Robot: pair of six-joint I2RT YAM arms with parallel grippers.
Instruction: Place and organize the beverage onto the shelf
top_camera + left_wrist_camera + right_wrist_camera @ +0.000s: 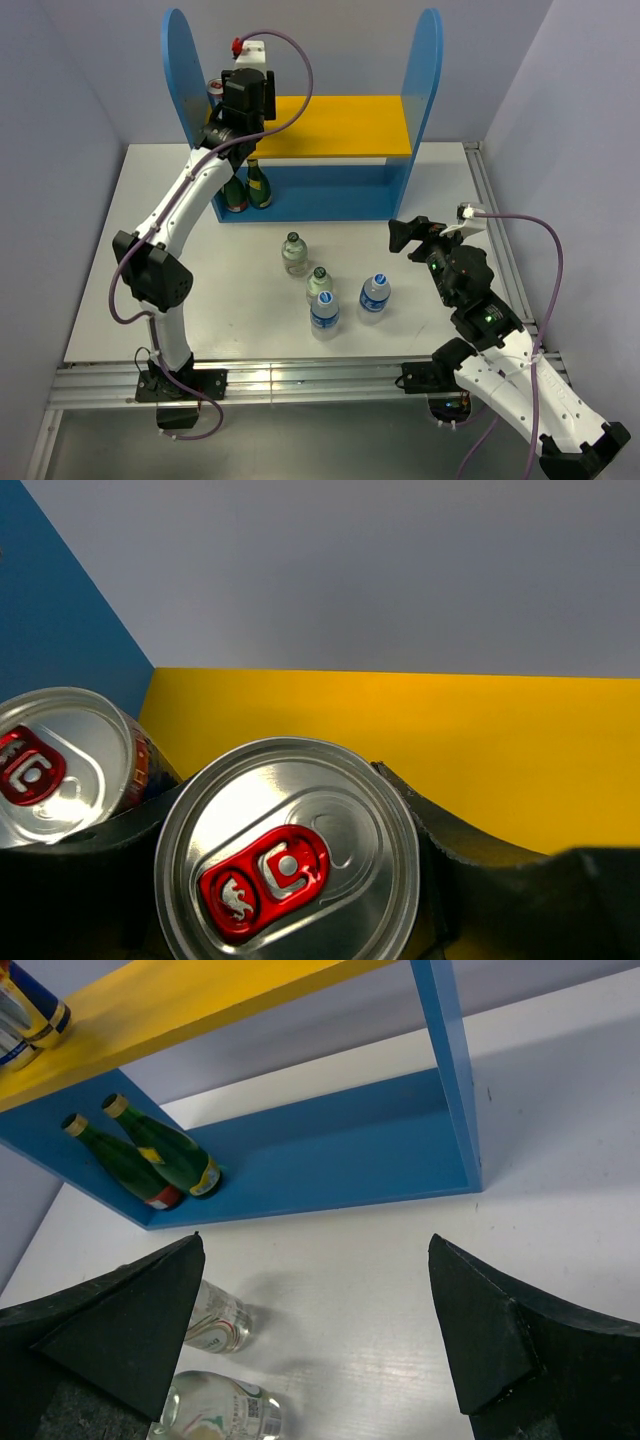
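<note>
Your left gripper [243, 92] is clamped on a can [285, 855] over the left end of the shelf's [425, 70] yellow board [480, 740]. It is just beside the second can [55, 765], which stands against the blue side panel [50, 610]. Whether the held can's base meets the board cannot be told.

Judgement: lower it straight, keep it upright and leave a sliver of clearance from its neighbour. Release only once it sits flat. Thin aluminium walls dent under a hard squeeze, and the smooth board offers little grip against sliding.

Both cans are round, with brushed silver tops and red pull tabs. Below, two dark green bottles [247, 187], glass by the look, occupy the bottom board [330, 205].

On the white table [150, 200] four beverages stand upright. Two are pale-green bottles [294, 254] with dark caps. Two are clear water bottles [324, 310] with blue labels and white caps, likely soft plastic.

Your right gripper [415, 232] hangs spread wide and empty, near the rightmost bottle.
</note>
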